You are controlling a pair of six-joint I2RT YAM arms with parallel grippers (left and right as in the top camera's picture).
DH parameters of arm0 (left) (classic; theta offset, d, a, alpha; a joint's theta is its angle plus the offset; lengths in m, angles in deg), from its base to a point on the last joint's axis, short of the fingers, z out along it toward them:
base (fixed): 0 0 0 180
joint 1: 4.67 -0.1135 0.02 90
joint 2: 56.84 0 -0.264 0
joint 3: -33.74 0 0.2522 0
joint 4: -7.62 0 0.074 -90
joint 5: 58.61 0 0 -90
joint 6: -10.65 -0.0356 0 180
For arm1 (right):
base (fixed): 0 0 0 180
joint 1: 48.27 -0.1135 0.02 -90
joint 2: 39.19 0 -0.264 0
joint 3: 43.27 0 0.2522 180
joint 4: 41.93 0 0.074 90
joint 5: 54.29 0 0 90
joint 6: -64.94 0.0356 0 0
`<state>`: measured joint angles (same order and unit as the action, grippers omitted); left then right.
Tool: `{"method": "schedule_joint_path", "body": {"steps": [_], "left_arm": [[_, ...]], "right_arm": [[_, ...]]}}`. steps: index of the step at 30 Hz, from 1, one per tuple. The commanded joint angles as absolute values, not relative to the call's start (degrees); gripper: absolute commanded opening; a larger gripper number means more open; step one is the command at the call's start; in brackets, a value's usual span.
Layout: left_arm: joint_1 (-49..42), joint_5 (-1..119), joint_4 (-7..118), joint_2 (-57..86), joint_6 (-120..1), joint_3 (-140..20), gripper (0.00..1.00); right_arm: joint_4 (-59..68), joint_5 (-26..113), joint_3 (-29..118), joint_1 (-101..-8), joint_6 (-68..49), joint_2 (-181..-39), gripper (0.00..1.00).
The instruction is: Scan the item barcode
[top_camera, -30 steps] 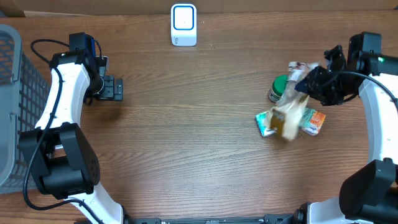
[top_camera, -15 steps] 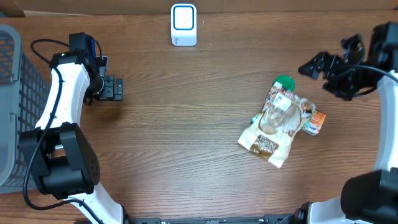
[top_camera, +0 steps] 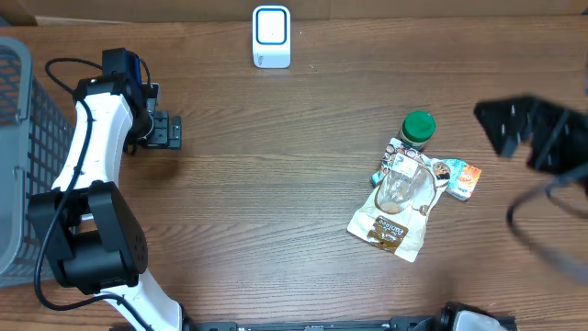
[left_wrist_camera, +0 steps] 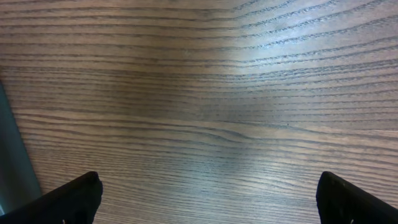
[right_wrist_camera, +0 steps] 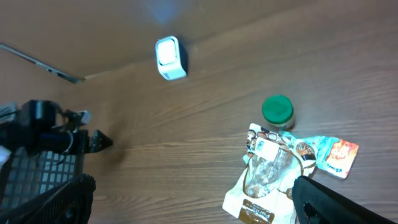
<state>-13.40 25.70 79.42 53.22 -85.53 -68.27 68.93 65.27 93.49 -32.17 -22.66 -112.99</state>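
Overhead. Right of centre, flat on the wooden table (top_camera: pixel 276 202): pouch (top_camera: pixel 395 207) with a clear window and a brown label, print too small to read. Just above it, a green-lidded jar (top_camera: pixel 418 128); at its right edge, partly under it, an orange packet (top_camera: pixel 465 179). Top centre, well apart from the pouch with bare wood between: white scanner (top_camera: pixel 271 37). Far left: grey basket (top_camera: pixel 18 156), with the left gripper (top_camera: pixel 175 131) near it. Far right: right gripper (top_camera: pixel 498 129), blurred, clear of the pouch.

Left wrist. Fingertips wide apart at both lower corners, only wood grain between them.

Right wrist. Fingers spread at the lower corners, gripping nothing; pouch, jar and packet lower right, scanner upper left, no writing legible.
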Motion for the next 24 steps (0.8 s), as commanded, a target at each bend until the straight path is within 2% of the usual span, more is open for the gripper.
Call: {"method": "schedule_joint_path", "body": {"steps": [1, 11, 18, 24], "left_arm": [[-13.27, 25.41, 79.40, 53.42, -86.23, -69.21, 1.00], [-13.27, 25.41, 79.42, 53.42, -86.23, -69.21, 1.00], [-13.27, 25.41, 79.40, 53.42, -86.23, -69.21, 1.00], [-13.27, 25.41, 79.40, 53.42, -86.23, -69.21, 1.00]], "right_arm": [[68.87, 65.36, 94.17, -32.17, -23.58, -109.02, 1.00], [68.87, 60.92, 94.17, -32.17, -23.67, -101.32, 1.00], [68.87, 60.86, 93.91, -32.17, -28.39, -100.95, 1.00], [66.64, 60.07, 88.44, -32.54, -28.39, -99.01, 1.00]]}}
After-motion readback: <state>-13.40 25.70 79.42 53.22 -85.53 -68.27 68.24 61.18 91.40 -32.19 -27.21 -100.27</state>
